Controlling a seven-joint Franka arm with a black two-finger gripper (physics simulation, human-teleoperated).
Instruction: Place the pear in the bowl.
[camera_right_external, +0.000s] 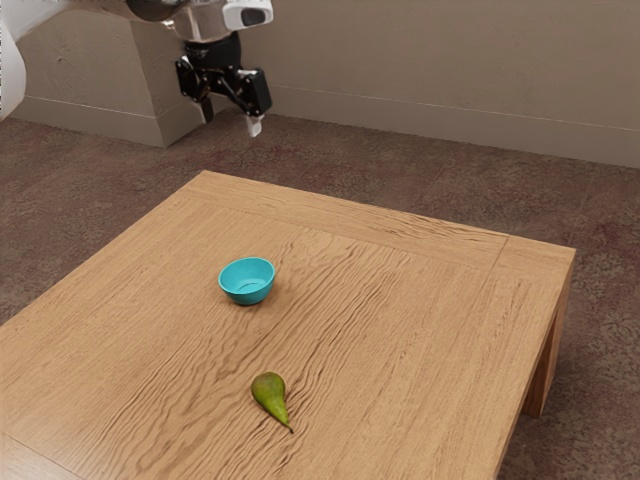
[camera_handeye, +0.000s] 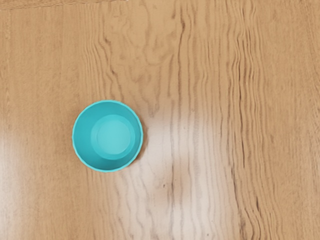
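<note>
High above the table, at the exterior view's upper left, my black gripper hangs with its two fingers spread apart and nothing between them. Well below it, a turquoise bowl stands upright on the wood; in the wrist view the same bowl shows its bare inside from above. A green pear lies on its side on the table, apart from the bowl, its stem pointing toward the exterior view's lower right.
The wooden table has its far edge and a corner in the exterior view, with one leg under the right side. Behind it are a carpeted floor and a wall.
</note>
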